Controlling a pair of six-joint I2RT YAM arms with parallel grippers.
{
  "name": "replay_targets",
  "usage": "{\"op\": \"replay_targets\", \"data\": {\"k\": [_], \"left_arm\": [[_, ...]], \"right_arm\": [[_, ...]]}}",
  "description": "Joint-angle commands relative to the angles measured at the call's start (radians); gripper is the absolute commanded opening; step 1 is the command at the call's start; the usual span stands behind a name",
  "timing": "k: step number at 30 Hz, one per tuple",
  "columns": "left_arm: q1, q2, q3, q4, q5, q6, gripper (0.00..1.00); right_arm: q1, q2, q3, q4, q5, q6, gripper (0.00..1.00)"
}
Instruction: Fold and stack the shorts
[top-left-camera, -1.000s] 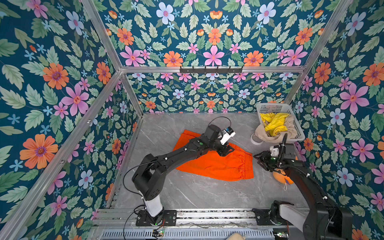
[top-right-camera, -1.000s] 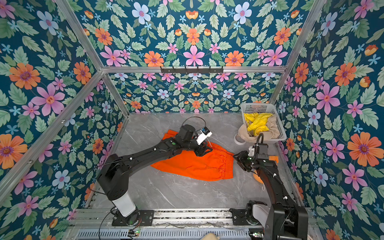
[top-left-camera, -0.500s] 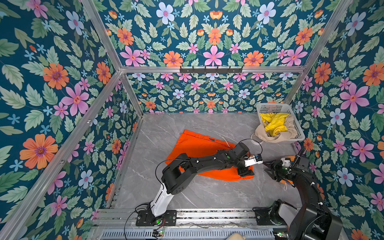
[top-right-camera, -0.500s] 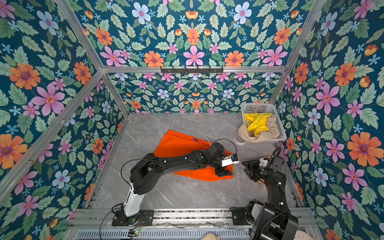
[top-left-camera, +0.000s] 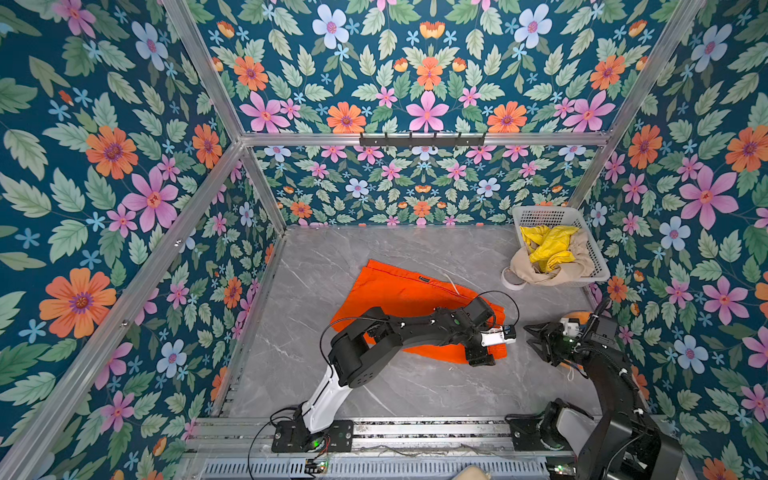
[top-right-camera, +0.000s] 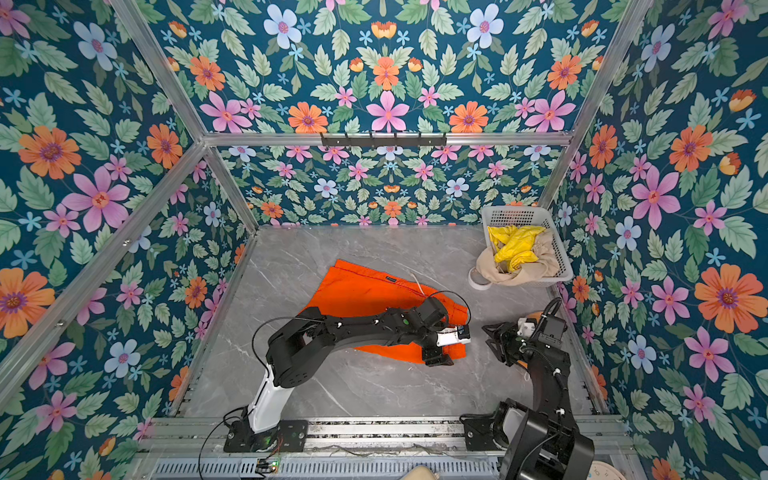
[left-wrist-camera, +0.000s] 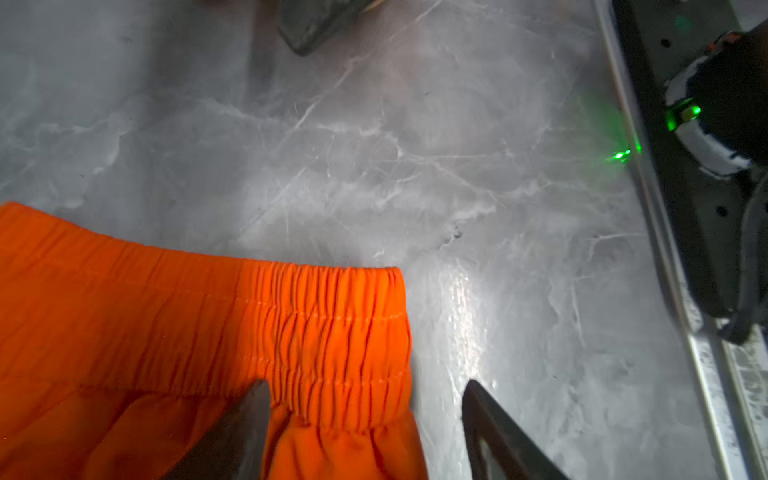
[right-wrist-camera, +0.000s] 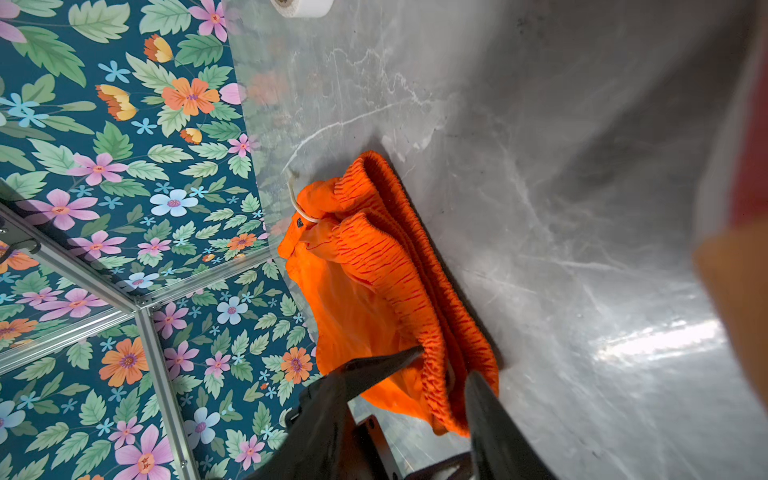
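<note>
The orange shorts (top-left-camera: 407, 291) (top-right-camera: 365, 291) lie flat mid-table, with a white drawstring (top-left-camera: 453, 284) poking out at the far edge. My left gripper (top-left-camera: 480, 356) (left-wrist-camera: 365, 384) stands open over the near right corner. The gathered waistband (left-wrist-camera: 332, 324) lies loose between its fingers. My right gripper (top-left-camera: 532, 338) (right-wrist-camera: 444, 363) is open just right of the shorts, pointing at the waistband end (right-wrist-camera: 415, 270) and apart from it. Yellow shorts (top-left-camera: 548, 249) and beige shorts (top-left-camera: 552, 274) are heaped in the basket.
A white mesh basket (top-left-camera: 540, 212) stands at the back right, with a white tape roll (top-left-camera: 512, 279) at its near left corner. An orange object (top-left-camera: 581, 314) sits partly hidden behind the right arm. Metal rails run along the near table edge.
My left gripper has swept from the shorts' far middle edge to their near right waistband corner, and its jaws have widened. The right gripper has shifted slightly nearer.
</note>
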Motion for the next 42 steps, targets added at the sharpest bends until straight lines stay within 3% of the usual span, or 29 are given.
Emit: {"op": "replay_targets", "data": {"k": [1, 6, 9, 16, 18, 21, 30, 42], "left_arm": [[0.000, 0.015, -0.014, -0.001, -0.064, -0.002, 0.74], [0.001, 0.013, -0.077, 0.092, -0.175, -0.046, 0.70], [0.001, 0.007, -0.120, 0.163, -0.215, -0.094, 0.58], [0.007, -0.057, -0.215, 0.316, -0.172, -0.206, 0.34], [0.014, -0.090, -0.272, 0.414, -0.144, -0.255, 0.30], [0.035, -0.132, -0.360, 0.568, -0.103, -0.321, 0.25], [0.056, -0.164, -0.436, 0.732, -0.027, -0.378, 0.23], [0.056, -0.179, -0.445, 0.769, 0.004, -0.375, 0.23]], "right_arm": [[-0.001, -0.010, -0.004, -0.009, -0.011, 0.012, 0.49], [0.000, -0.014, -0.021, -0.018, -0.040, 0.013, 0.52], [0.004, -0.015, -0.026, -0.029, -0.070, 0.016, 0.54], [0.087, -0.005, -0.026, -0.047, -0.038, 0.061, 0.59], [0.126, 0.024, -0.024, -0.024, -0.034, 0.092, 0.66], [0.135, 0.081, -0.034, 0.040, -0.075, 0.146, 0.70], [0.268, 0.227, -0.041, 0.341, -0.136, 0.363, 0.72], [0.429, 0.399, 0.008, 0.544, -0.086, 0.471, 0.70]]}}
